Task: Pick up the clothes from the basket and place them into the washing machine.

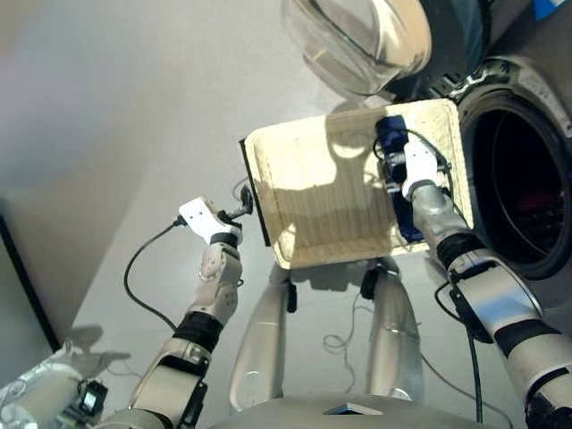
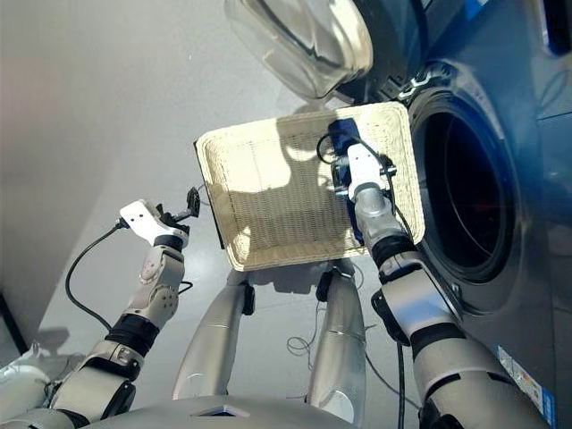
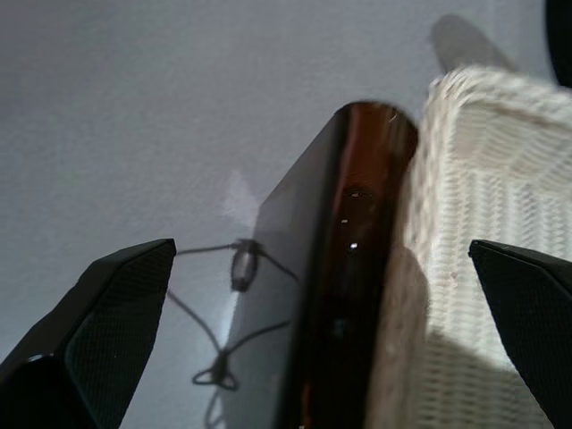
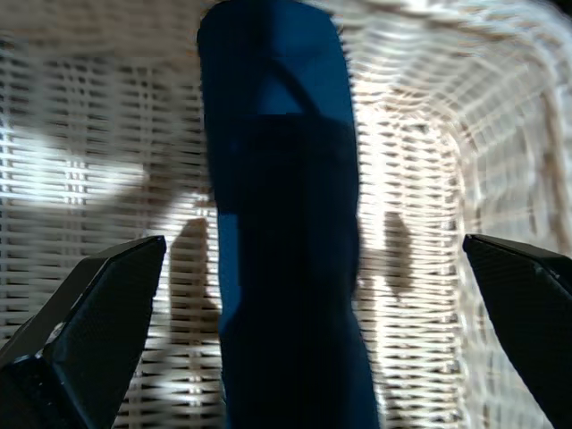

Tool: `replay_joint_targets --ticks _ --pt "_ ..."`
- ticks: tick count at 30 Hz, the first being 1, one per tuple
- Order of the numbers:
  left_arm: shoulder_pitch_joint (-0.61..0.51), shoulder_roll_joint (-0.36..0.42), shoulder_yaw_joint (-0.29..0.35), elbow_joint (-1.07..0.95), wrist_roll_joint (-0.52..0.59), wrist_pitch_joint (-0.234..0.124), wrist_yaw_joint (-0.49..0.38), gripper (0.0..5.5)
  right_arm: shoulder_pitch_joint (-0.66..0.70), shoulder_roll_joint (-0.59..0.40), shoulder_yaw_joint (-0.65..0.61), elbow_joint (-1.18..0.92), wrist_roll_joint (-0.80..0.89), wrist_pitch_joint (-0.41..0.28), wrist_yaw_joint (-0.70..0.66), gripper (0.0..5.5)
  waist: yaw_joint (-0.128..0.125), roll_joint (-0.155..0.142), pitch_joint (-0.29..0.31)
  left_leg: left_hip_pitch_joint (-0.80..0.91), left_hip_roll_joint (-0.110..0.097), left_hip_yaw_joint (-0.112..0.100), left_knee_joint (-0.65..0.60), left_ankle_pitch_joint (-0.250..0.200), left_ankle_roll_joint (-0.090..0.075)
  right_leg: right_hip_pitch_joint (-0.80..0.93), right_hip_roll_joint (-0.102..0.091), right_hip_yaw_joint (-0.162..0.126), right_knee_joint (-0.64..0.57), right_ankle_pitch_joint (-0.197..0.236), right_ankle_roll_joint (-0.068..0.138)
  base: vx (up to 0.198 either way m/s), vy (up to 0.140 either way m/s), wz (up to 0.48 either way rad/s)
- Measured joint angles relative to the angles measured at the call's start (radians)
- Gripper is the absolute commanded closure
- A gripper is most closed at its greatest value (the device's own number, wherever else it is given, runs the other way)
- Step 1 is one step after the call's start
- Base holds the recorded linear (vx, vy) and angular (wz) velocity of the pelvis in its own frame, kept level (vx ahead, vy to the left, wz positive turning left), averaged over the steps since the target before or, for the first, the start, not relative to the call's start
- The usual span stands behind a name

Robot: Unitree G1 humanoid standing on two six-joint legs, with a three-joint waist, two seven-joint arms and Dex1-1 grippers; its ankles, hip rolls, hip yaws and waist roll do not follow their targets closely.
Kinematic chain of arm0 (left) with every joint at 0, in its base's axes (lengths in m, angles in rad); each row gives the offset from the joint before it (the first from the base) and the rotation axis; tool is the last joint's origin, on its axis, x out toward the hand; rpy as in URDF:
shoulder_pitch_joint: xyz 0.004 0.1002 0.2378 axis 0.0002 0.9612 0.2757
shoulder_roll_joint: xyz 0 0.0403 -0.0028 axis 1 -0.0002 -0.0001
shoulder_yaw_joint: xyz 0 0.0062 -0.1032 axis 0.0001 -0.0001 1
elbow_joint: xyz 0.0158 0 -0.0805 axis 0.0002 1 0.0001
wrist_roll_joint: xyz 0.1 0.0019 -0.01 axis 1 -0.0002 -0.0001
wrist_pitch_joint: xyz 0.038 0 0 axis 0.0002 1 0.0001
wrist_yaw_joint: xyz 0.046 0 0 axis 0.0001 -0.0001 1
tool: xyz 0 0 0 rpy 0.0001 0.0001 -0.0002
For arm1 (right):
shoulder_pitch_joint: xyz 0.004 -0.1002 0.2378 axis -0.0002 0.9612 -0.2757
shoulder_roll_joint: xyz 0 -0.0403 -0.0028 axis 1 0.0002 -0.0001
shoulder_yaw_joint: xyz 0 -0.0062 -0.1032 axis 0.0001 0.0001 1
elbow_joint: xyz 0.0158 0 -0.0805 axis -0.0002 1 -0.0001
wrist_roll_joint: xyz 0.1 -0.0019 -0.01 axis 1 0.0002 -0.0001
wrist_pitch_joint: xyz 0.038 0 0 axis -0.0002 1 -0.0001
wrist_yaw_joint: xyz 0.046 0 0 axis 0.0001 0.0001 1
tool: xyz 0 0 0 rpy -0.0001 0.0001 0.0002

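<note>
The cream woven basket lies on a dark stand in front of me. One of the clothes, a navy blue strip, lies along the basket's side nearest the washing machine. My right gripper hovers open over the navy strip, which shows between its fingers in the right wrist view. My left gripper is open at the basket's opposite side, and between its fingers are the basket rim and the stand's dark edge. The machine's porthole is open, and its glass door is swung out beyond the basket.
The dark edge of the stand under the basket shows along the basket's left side. A black cable trails over the grey floor from my left wrist. A dark panel edge runs along the far left.
</note>
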Motion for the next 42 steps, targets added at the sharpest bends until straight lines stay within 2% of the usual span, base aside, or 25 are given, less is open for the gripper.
replay_joint_targets --ticks 7,9,13,14,15,21,27,30,32,38,42 --pt "-0.05 0.001 -0.018 -0.025 0.002 0.0 0.033 0.0 -0.089 -0.05 -0.003 0.012 0.037 -0.003 -0.004 0.0 -0.002 0.021 0.089 -0.09 0.002 0.001 0.047 -0.003 -0.005 -0.115 -0.002 0.018 0.084 -0.025 -0.023 0.0 0.0 0.0" --pt "-0.066 0.001 -0.033 -0.026 0.002 0.0 0.037 0.0 -0.093 -0.051 0.0 -0.008 0.043 -0.026 0.004 0.0 -0.008 0.02 0.094 -0.119 0.007 -0.001 0.067 -0.009 -0.013 -0.139 0.001 0.021 0.099 -0.029 -0.028 0.0 0.0 0.0" --pt "-0.075 0.0 -0.05 -0.031 0.003 -0.001 0.041 0.0 -0.108 -0.048 0.008 -0.007 0.05 -0.045 0.012 0.0 -0.015 0.019 0.096 -0.15 0.01 -0.001 0.091 -0.012 -0.016 -0.17 0.003 0.023 0.118 -0.032 -0.031 0.0 0.0 0.0" --pt "-0.075 0.0 -0.053 -0.031 0.003 -0.001 0.045 0.0 -0.112 -0.048 0.008 -0.008 0.05 -0.051 0.016 1.49 -0.016 0.019 0.096 -0.159 0.011 -0.001 0.097 -0.012 -0.017 -0.179 0.003 0.023 0.122 -0.032 -0.031 0.0 0.0 0.0" --pt "-0.075 0.0 -0.057 -0.031 0.002 -0.001 0.047 0.0 -0.119 -0.046 0.011 -0.009 0.053 -0.052 0.027 5.5 -0.017 0.019 0.096 -0.168 0.011 -0.002 0.102 -0.013 -0.018 -0.189 0.003 0.025 0.128 -0.032 -0.031 0.0 0.0 0.0" --pt "-0.074 0.0 -0.058 -0.028 0.004 0.0 0.049 0.0 -0.137 0.005 0.02 -0.019 0.05 -0.053 0.031 5.5 -0.013 0.013 0.104 -0.185 0.012 -0.015 0.111 -0.018 -0.025 -0.208 0.004 0.026 0.134 -0.032 -0.032 0.0 0.0 0.0" --pt "-0.076 0.0 -0.055 -0.025 0.005 0.0 0.051 0.0 -0.126 0.01 0.01 -0.013 0.051 -0.046 0.019 5.5 -0.011 0.012 0.104 -0.158 0.012 -0.021 0.106 -0.012 -0.019 -0.175 0.011 0.024 0.127 -0.029 -0.036 0.0 0.0 0.0" --pt "-0.078 -0.001 -0.049 -0.015 0.006 0.0 0.047 0.0 -0.099 0.004 -0.013 -0.005 0.059 -0.024 -0.008 5.5 -0.007 0.01 0.108 -0.095 0.013 -0.021 0.075 -0.007 -0.03 -0.11 0.015 0.018 0.096 -0.022 -0.046 0.0 0.0 0.0" --pt "-0.074 -0.003 -0.033 0.001 0.005 0.0 0.046 0.0 -0.052 -0.001 -0.031 -0.009 0.059 -0.024 -0.027 5.5 -0.007 0.01 0.108 -0.033 0.013 -0.023 0.046 -0.003 -0.035 -0.047 0.014 0.004 0.072 -0.021 -0.045 0.0 0.0 0.0" --pt "-0.022 -0.002 0.003 0.02 0.007 -0.004 0.042 0.0 0.088 -0.002 -0.091 -0.076 0.051 -0.029 -0.096 5.5 -0.011 0.01 0.106 0.14 0.02 -0.027 -0.036 0.003 -0.03 0.122 0.02 -0.014 0.014 -0.029 -0.027 0.033 -0.007 -0.041" --pt "0.029 -0.002 0.02 0.024 0.015 -0.004 0.035 0.0 0.164 -0.005 -0.107 -0.098 -0.063 -0.026 -0.197 5.5 -0.016 0.01 0.083 0.211 0.028 -0.031 -0.075 0.005 -0.029 0.196 0.029 -0.027 -0.024 -0.03 -0.019 0.057 0.003 -0.028"
